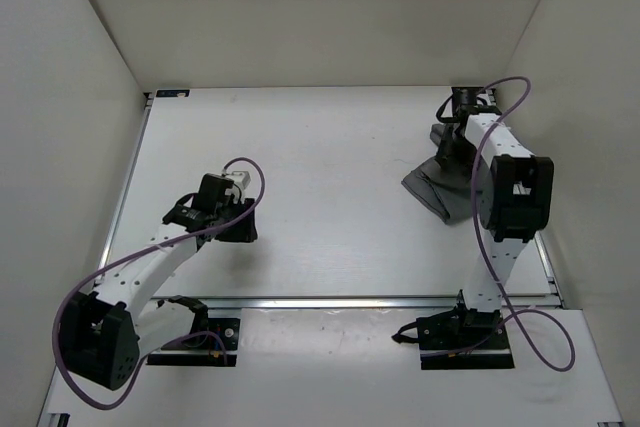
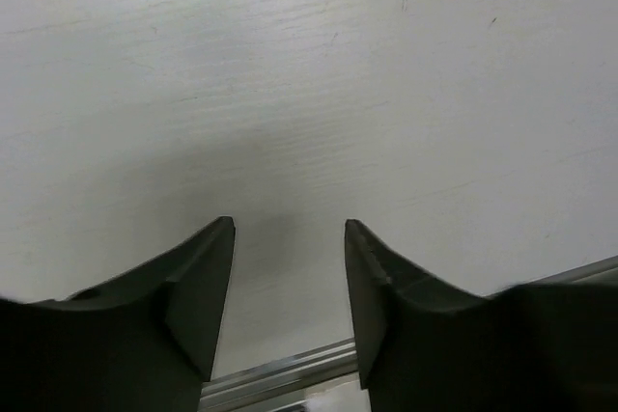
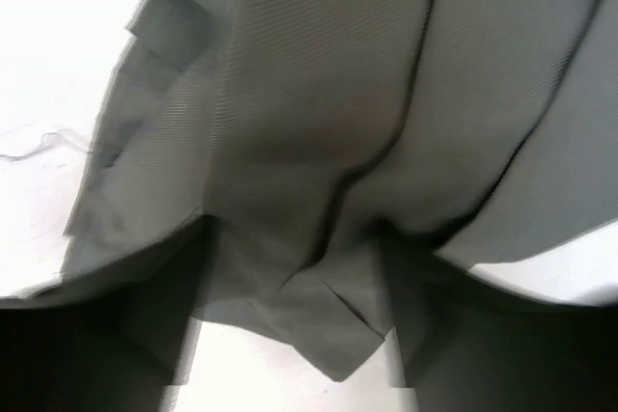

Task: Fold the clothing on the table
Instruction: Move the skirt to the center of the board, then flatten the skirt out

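Ok, the clothing [image 1: 445, 192]: dark grey pleated piece, sitting in a rumpled heap way out at approx 2 o'clock on the bench [image 1: 320, 147], close to the far R corner. Not laid flat, edges bunched, no clean fold line visible anywhere. So fold-wise nothing's done yet, v. early stage I'd say. Right gripper [image 1: 455, 152] is right on top of the heap. Its wrist cam shows pleats filling the view w/ the jaws spread wide either side and a fabric corner lying between them, not clamped on it as far as I can see. Left gripper [image 1: 238, 225] is well apart from the cloth, down at approx 8 o'clock, jaws apart, nothing between them, just bare bench below. What's left, by my read: get hold of the fabric, bring it toward centre, spread it flat, then the actual fold(s), so basically the whole job. Left arm prob needed for a 2nd corner, and it's nowhere near.
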Robot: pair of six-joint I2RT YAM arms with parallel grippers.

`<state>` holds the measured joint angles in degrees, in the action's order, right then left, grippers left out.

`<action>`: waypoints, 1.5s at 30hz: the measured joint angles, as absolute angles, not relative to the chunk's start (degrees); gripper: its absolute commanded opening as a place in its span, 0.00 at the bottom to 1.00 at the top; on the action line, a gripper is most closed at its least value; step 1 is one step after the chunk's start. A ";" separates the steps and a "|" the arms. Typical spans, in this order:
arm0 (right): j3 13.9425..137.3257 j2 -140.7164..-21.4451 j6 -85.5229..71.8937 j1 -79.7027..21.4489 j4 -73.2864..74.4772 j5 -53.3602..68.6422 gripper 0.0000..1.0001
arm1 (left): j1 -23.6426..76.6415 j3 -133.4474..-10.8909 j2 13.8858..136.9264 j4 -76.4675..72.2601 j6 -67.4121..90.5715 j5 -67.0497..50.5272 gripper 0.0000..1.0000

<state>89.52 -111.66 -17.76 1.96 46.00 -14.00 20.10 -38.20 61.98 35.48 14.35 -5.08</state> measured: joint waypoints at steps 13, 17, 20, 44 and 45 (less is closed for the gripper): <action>109.32 -109.32 -18.04 -7.55 47.66 6.55 0.00 | 11.84 -39.24 59.79 34.26 15.79 -7.42 0.00; 122.41 -106.59 -19.86 -12.78 45.08 14.96 0.00 | 11.68 -43.99 60.73 35.09 15.68 -5.43 0.00; 115.31 -97.32 -22.17 -13.23 41.25 19.57 0.00 | 11.25 -49.50 62.87 36.01 15.20 -3.44 0.00; 47.11 -72.71 -29.06 -12.47 47.22 0.56 0.56 | 27.97 -43.33 73.19 23.46 28.47 -6.24 0.48; 46.70 -72.86 -29.36 -12.82 47.27 -0.01 0.55 | 29.12 -43.33 74.74 22.72 29.56 -6.13 0.49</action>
<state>46.70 -72.86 -29.36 -12.82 47.27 -0.01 29.12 -43.33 74.74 22.72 29.56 -6.13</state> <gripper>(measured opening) 0.554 0.465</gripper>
